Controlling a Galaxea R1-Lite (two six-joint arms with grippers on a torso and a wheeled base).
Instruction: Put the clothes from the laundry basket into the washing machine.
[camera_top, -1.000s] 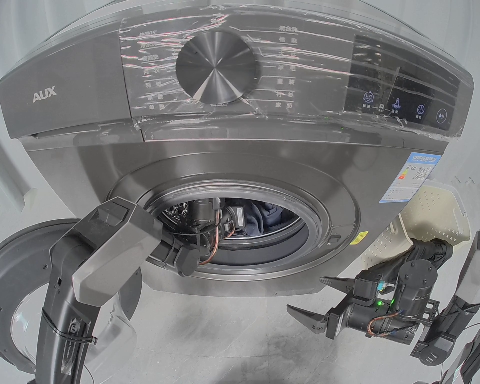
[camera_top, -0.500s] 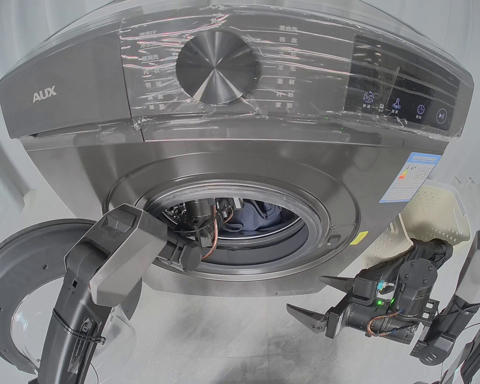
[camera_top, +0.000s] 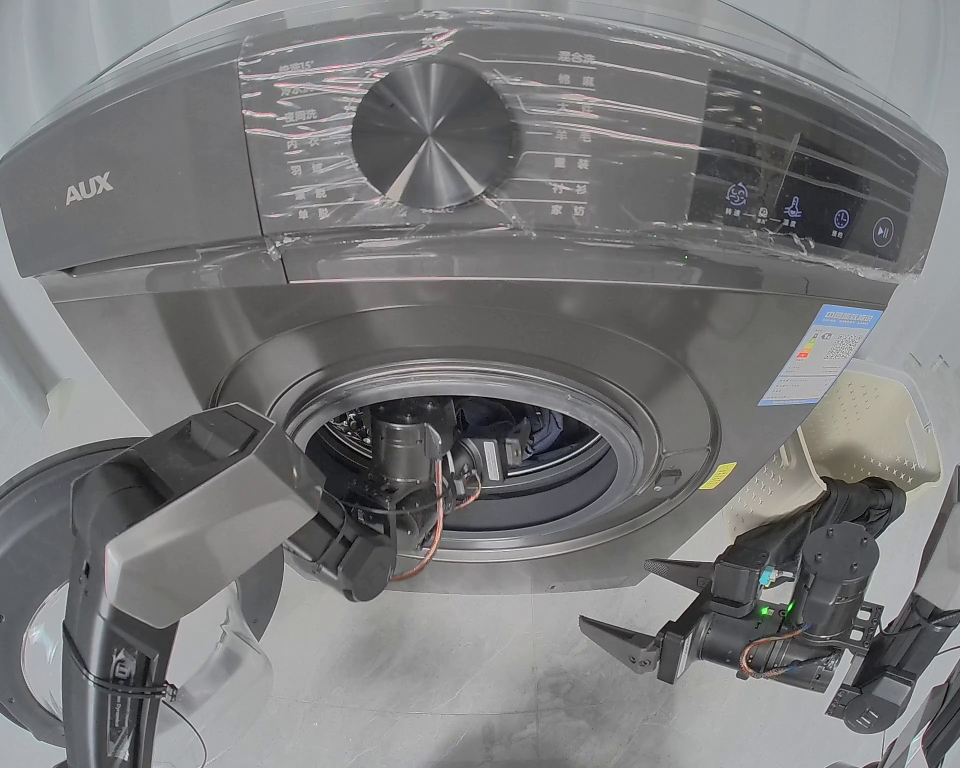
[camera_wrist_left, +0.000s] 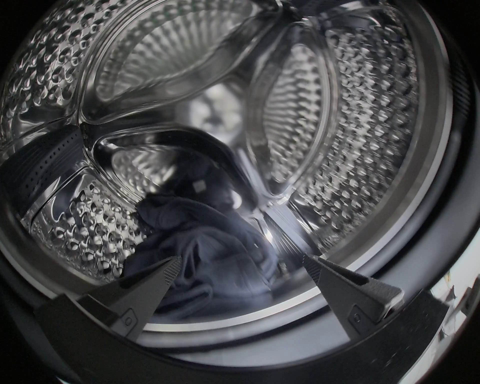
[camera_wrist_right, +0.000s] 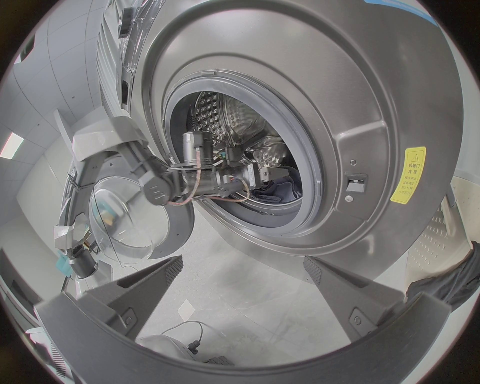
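Clothes: a dark blue bundle (camera_wrist_left: 210, 250) lies crumpled at the bottom of the drum (camera_wrist_left: 350, 125), against its perforated steel wall and just beside one of the raised paddles. Head view shows the same blue cloth (camera_top: 548, 432) through the round opening of the washing machine (camera_top: 480, 330), behind the left wrist. A second, dark garment (camera_top: 852, 497) hangs over the rim of the laundry basket (camera_top: 885, 430), part in and part out; right wrist view catches it at the frame edge (camera_wrist_right: 457, 282).

Left gripper (camera_wrist_left: 241, 260): at the mouth of the opening, pointing into the drum. Jaws spread wide, nothing between them. Fingertips sit short of the blue bundle, not touching it. Left arm enters the opening from the door side; the wrist with its copper cable is just inside the door seal.

Right gripper (camera_top: 617, 595): low in front of the machine, below and to the right of the opening, near the basket. Jaws spread, empty (camera_wrist_right: 241, 260). It faces the machine front, over the floor (camera_top: 480, 670).

Door (camera_top: 40, 560): swung fully open at the robot's left, glass bowl facing out (camera_wrist_right: 125, 220).

Basket: cream, perforated, standing against the machine's right front corner.

Machine panel: large metal dial top centre, touch display at right, both under clear protective film.
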